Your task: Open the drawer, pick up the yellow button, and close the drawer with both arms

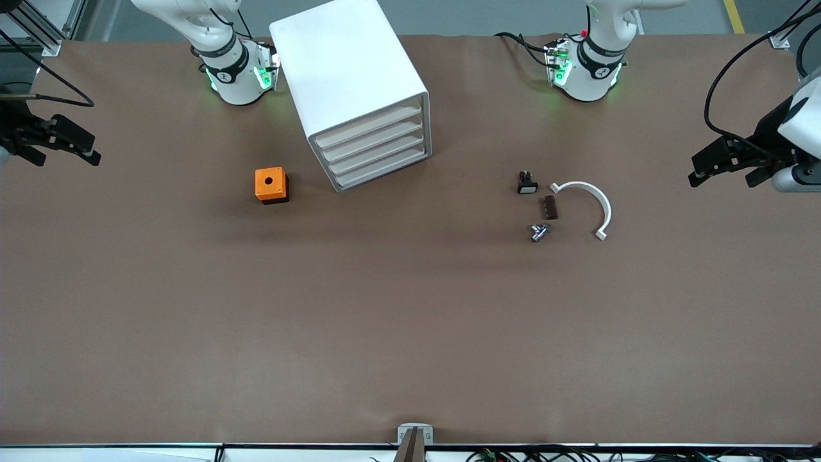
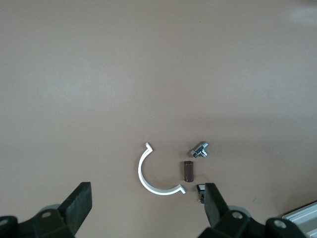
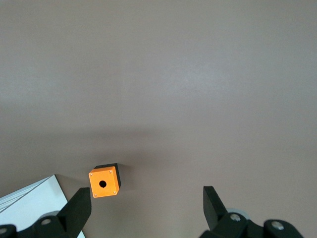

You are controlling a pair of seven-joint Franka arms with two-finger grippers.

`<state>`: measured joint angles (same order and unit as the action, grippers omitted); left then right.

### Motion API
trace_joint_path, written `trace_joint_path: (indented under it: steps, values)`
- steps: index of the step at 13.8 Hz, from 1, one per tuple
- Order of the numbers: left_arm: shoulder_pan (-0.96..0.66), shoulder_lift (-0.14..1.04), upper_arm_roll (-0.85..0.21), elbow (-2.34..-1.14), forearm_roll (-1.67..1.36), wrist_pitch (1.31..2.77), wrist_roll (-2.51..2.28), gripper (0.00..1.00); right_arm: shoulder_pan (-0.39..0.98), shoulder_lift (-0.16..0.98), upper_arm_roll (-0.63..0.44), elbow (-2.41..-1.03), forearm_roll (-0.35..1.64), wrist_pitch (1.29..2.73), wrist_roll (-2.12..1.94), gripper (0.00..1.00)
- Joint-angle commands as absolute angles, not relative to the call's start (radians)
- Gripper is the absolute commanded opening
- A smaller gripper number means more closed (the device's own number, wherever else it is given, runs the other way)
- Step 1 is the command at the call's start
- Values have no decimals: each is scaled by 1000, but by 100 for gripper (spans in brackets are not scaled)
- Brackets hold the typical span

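The white cabinet (image 1: 349, 83) stands between the two arm bases, and its four drawers face the front camera at an angle. The uppermost drawer (image 1: 369, 126) is shut, as are the three below it. The button is in view. My left gripper (image 1: 709, 165) is open and empty over the left arm's end of the table; its own view (image 2: 146, 198) shows small parts below it and a corner of the cabinet. My right gripper (image 1: 80, 146) is open and empty over the right arm's end of the table; in its own view (image 3: 146, 203) the cabinet's corner (image 3: 34, 198) shows.
An orange cube with a round hole (image 1: 270, 185) (image 3: 104, 182) sits beside the cabinet toward the right arm's end. Toward the left arm's end lie a black part with a white face (image 1: 526, 183), a brown piece (image 1: 550, 207), a silver fitting (image 1: 539, 232) and a white arc (image 1: 593, 202).
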<state>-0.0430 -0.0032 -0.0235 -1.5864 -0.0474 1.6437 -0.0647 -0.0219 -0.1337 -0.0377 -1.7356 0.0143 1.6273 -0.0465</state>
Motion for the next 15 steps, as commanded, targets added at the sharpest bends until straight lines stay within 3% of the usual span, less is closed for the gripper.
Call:
trace_joint_path:
  steps: [1, 9, 15]
  values:
    - [-37, -23, -32, -1605, -25, 1654, -77, 100, -26, -153, -25, -1749, 3, 1626, -41, 100]
    - [-28, -29, -32, -1591, -118, 1640, -67, 100, -25, -153, -25, -1750, 3, 1626, -40, 100]
    - [-28, -34, -26, -1574, -360, 1617, -115, 100, -15, -152, -25, -1750, 3, 1626, -38, 100]
